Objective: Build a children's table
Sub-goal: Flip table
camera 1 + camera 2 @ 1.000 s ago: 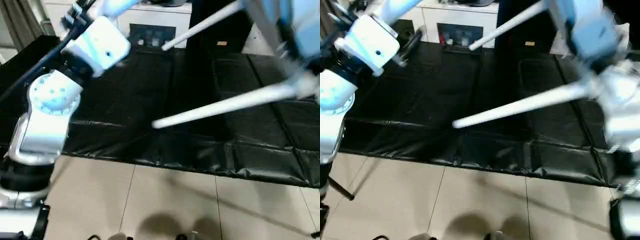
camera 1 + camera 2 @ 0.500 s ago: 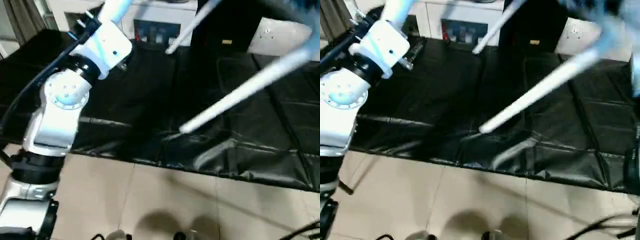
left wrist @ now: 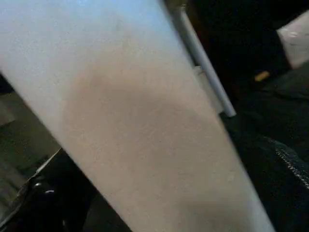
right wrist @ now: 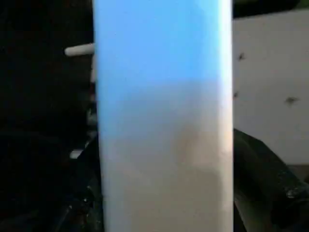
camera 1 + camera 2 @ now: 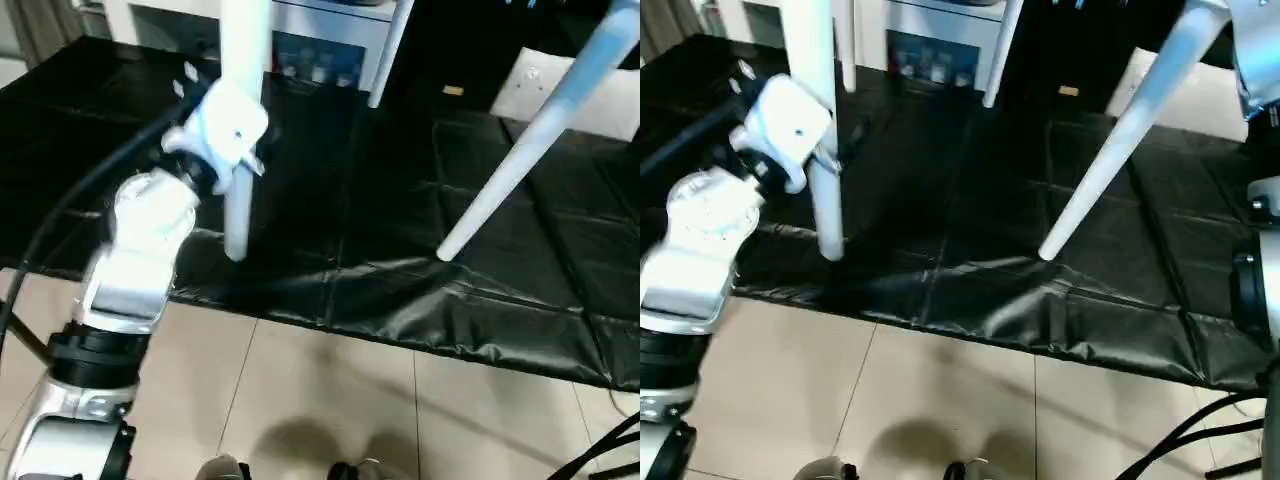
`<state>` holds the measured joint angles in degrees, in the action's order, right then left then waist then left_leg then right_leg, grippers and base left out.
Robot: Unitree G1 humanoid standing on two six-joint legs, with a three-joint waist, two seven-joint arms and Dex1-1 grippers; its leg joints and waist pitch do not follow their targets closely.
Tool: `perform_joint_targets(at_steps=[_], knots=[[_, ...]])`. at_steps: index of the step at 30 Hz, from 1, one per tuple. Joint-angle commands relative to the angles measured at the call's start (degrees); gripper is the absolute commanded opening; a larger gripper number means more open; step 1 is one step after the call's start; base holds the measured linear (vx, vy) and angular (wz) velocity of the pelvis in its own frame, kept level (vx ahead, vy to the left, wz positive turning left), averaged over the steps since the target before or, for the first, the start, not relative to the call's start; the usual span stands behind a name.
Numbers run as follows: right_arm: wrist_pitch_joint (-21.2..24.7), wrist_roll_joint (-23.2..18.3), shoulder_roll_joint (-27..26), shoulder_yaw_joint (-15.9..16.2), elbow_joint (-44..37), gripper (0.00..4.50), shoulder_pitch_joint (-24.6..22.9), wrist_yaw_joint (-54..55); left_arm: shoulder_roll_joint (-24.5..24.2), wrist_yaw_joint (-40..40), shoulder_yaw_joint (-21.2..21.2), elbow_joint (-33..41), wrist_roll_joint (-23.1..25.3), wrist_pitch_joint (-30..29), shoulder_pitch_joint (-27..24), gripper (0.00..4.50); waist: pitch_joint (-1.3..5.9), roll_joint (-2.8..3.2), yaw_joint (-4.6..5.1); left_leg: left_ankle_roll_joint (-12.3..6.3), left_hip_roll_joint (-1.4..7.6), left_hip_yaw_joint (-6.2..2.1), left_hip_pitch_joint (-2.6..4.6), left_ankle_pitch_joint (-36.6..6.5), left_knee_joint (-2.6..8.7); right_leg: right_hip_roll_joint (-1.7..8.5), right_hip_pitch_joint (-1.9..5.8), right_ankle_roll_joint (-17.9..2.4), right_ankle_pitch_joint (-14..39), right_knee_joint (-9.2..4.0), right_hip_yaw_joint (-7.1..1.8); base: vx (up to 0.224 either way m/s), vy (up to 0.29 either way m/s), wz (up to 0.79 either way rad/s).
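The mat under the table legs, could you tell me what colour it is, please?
Black, glossy and creased mat; the right eye view shows it best.

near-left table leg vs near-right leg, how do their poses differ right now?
The left leg hangs almost upright; the right leg slants steeply, its tip toward picture left. The left leg's tip sits near the black mat's front edge, beside the left gripper; the right leg's tip is further in on the mat. Both are white, round and tapered, tips down.

Head-high stereo downward; wrist cameras close-up
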<state>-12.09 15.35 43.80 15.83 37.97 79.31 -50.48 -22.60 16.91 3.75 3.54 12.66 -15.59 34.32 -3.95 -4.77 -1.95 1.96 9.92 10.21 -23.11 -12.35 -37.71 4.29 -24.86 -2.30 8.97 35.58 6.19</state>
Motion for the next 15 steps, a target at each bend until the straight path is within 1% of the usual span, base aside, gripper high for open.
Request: perform_joint_targets(at_steps=[1,2,3,4,5,6,7,8,9,10,11,12,13,14,15], knots=[[0.0,-0.1,0.8,-0.1,1.3,3.60,-0.9,-2.2,0.5,-0.7,-0.2,-0.8,-0.2,1.2,1.2,4.50,4.23,0.84,0.67,-1.65,3.99,-1.47,1.36,-11.6,4.57,4.34,3.49,-11.5,14.7,-3.69,-3.75,0.000,0.000,0.00],[0.2,-0.4,0.7,-0.4,1.0,3.62,-1.3,-2.7,0.6,-0.7,-0.2,-1.6,-0.3,1.6,1.3,4.50,4.23,0.76,0.71,-1.38,3.93,-1.50,1.37,-12.5,4.57,4.38,3.47,-10.8,16.0,-3.86,-3.75,0.000,0.000,0.00],[0.9,-1.6,0.6,-1.0,0.2,3.62,-2.1,-3.8,0.7,-0.8,-0.4,-3.0,-0.6,2.2,1.5,4.50,4.23,0.90,0.73,-1.15,3.90,-1.53,1.36,-12.7,4.58,4.44,3.46,-10.5,16.2,-3.95,-3.81,0.000,0.000,0.00],[1.0,-1.9,0.5,-1.1,0.0,3.70,-2.3,-4.0,0.7,-0.9,-0.4,-3.3,-0.6,2.4,1.6,4.50,4.26,0.83,0.71,-1.27,3.81,-1.50,1.35,-12.7,4.52,4.42,3.48,-10.2,16.4,-4.04,-3.81,0.000,0.000,0.00],[2.3,-3.8,0.2,-1.9,-0.7,3.84,-2.8,-5.4,0.6,-1.0,-0.5,-4.3,-0.8,2.9,1.8,4.50,4.34,0.67,0.69,-1.22,3.82,-1.55,1.27,-12.6,4.51,4.46,3.57,-10.1,16.5,-3.89,-3.80,0.000,0.000,0.00],[2.5,-4.1,0.1,-2.0,-0.8,3.97,-2.9,-5.7,0.6,-1.0,-0.5,-4.5,-0.9,3.0,1.9,4.50,4.32,0.87,0.69,-1.47,3.70,-1.54,1.21,-12.6,4.48,4.37,3.62,-10.0,16.6,-3.96,-3.79,0.000,0.000,0.00],[3.0,-6.8,-0.1,-2.9,-2.0,4.02,-3.6,-8.3,0.4,-1.0,-0.6,-6.1,-1.1,4.0,2.4,4.50,4.31,0.76,0.71,-1.72,3.71,-1.50,1.23,-12.7,4.43,4.33,3.52,-9.8,16.8,-4.03,-3.79,0.000,0.000,0.00],[3.0,-7.9,-0.1,-3.2,-2.5,4.06,-3.9,-9.5,0.3,-1.0,-0.7,-6.8,-1.2,4.4,2.6,4.50,4.35,0.74,0.53,-1.91,3.75,-1.47,1.43,-13.1,4.33,4.43,3.39,-9.4,17.6,-4.16,-3.79,0.000,0.000,0.00],[3.3,-10.4,-0.2,-4.2,-4.1,4.16,-4.8,-11.5,-0.1,-0.9,-0.9,-8.1,-1.1,5.2,3.1,4.50,4.35,0.57,0.53,-2.08,3.73,-1.53,1.25,-12.7,4.33,4.41,3.50,-9.2,17.9,-4.13,-3.71,0.000,0.000,0.00],[3.4,-11.0,-0.3,-4.4,-4.4,4.16,-5.0,-11.8,-0.1,-0.9,-0.9,-8.3,-1.1,5.4,3.2,4.50,4.35,0.60,0.46,-2.27,3.67,-1.47,1.32,-12.7,4.31,4.32,3.44,-9.1,18.1,-4.21,-3.70,0.000,0.000,0.00],[4.1,-13.5,-0.6,-5.5,-5.9,4.33,-5.7,-13.0,-0.4,-1.0,-1.0,-9.2,-1.0,5.9,3.5,4.50,4.36,0.61,0.41,-2.42,3.75,-1.52,1.29,-12.5,4.36,4.35,3.48,-8.8,18.1,-4.16,-3.69,0.000,0.000,0.00],[7.8,-19.1,-1.8,-9.1,-10.0,4.49,-7.8,-13.6,-0.8,-1.3,-1.8,-11.6,-1.2,7.2,4.0,4.50,4.29,0.48,0.32,-2.83,3.61,-1.49,1.21,-12.2,4.41,4.36,3.62,-8.2,18.5,-4.43,-3.66,0.000,0.000,0.00],[8.4,-19.9,-2.0,-9.6,-10.6,4.49,-8.1,-13.5,-0.8,-1.4,-2.0,-12.0,-1.3,7.4,4.1,4.50,4.29,0.48,0.32,-2.83,3.61,-1.49,1.21,-12.2,4.41,4.36,3.62,-8.2,18.5,-4.43,-3.66,0.000,0.000,0.00],[9.5,-21.7,-2.3,-10.9,-12.3,4.50,-9.0,-13.2,-1.2,-1.4,-2.0,-12.9,-1.1,8.1,4.2,4.50,4.49,0.92,0.36,-2.36,3.80,-1.83,1.16,-11.4,4.53,4.40,3.72,-8.1,18.1,-4.06,-3.50,0.000,0.000,0.00],[11.0,-23.3,-2.6,-12.4,-14.2,4.50,-10.2,-12.3,-1.4,-1.4,-2.2,-13.9,-1.3,8.9,4.3,4.50,4.51,0.72,0.33,-2.29,3.67,-1.70,1.24,-11.4,4.52,4.27,3.60,-7.8,18.0,-4.32,-3.49,0.000,0.000,0.00]])
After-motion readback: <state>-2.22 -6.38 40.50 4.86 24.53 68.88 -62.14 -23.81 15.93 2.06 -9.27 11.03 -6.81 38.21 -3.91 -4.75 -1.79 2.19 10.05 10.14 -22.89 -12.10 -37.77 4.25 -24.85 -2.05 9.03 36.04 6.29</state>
